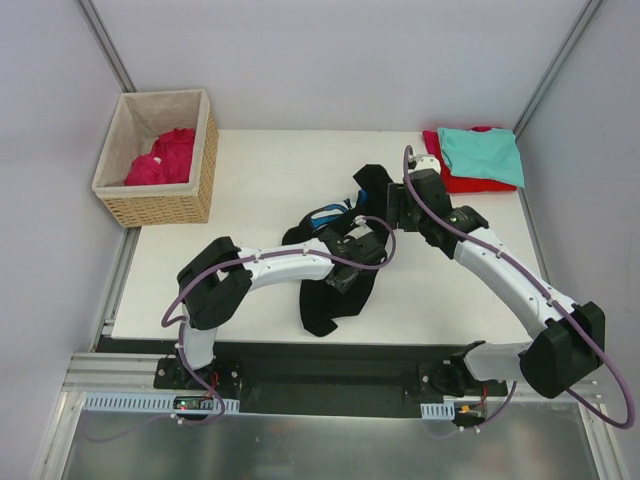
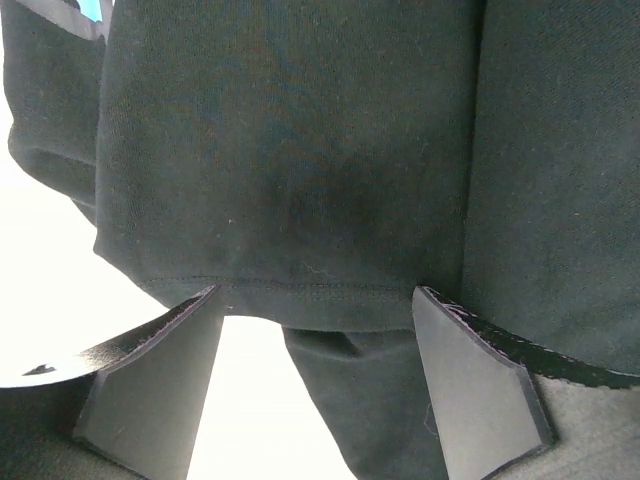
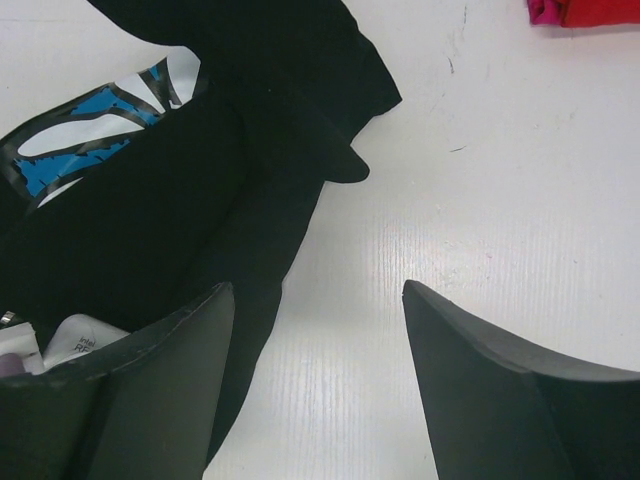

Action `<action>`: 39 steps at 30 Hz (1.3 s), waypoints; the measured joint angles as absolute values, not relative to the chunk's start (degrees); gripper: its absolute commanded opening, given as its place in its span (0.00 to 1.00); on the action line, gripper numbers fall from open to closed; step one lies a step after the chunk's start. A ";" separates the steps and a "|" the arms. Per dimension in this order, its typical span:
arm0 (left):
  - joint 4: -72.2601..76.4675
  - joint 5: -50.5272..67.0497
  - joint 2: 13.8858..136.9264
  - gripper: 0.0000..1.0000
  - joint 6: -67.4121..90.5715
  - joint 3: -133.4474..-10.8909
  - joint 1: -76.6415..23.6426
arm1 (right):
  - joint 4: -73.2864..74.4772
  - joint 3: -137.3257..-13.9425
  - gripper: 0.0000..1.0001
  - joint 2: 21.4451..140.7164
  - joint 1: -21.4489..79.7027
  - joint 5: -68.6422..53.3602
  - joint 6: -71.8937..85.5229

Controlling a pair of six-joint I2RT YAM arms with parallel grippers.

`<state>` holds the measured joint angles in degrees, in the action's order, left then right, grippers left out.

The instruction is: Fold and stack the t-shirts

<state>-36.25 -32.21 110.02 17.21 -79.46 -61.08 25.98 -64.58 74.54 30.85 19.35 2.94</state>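
Cloth this limp should sag and bunch, so the black t-shirt (image 1: 322, 305) crumpled in the middle of the table (image 1: 250, 180) is best pinched at its stitched hem (image 2: 300, 290), just ahead of the wide-spread left gripper (image 2: 318, 292); the right gripper (image 3: 318, 285) gapes empty beside it.

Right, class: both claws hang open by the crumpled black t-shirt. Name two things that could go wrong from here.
1. The left claw faces bunched layers of the black t-shirt. Closing may pinch several folds, not just the hem.
2. The right claw sits over bare table beside the cloth, so it may close on nothing.
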 measured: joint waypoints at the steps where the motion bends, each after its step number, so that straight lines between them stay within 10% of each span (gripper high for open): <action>1: -36.21 -32.18 110.04 0.75 17.23 -79.46 -61.08 | 25.98 -64.58 0.72 74.54 30.85 19.38 2.94; 28: -35.83 -27.62 109.91 0.73 21.71 -79.46 -65.60 | 26.04 -64.58 0.71 74.54 30.85 19.14 2.98; 33: -35.79 -27.57 109.91 0.36 21.74 -79.46 -65.69 | 26.02 -64.58 0.71 74.54 30.85 19.16 2.98; 39: -35.38 -27.68 111.13 0.33 21.26 -79.46 -65.67 | 25.96 -64.58 0.70 74.52 31.00 18.55 3.33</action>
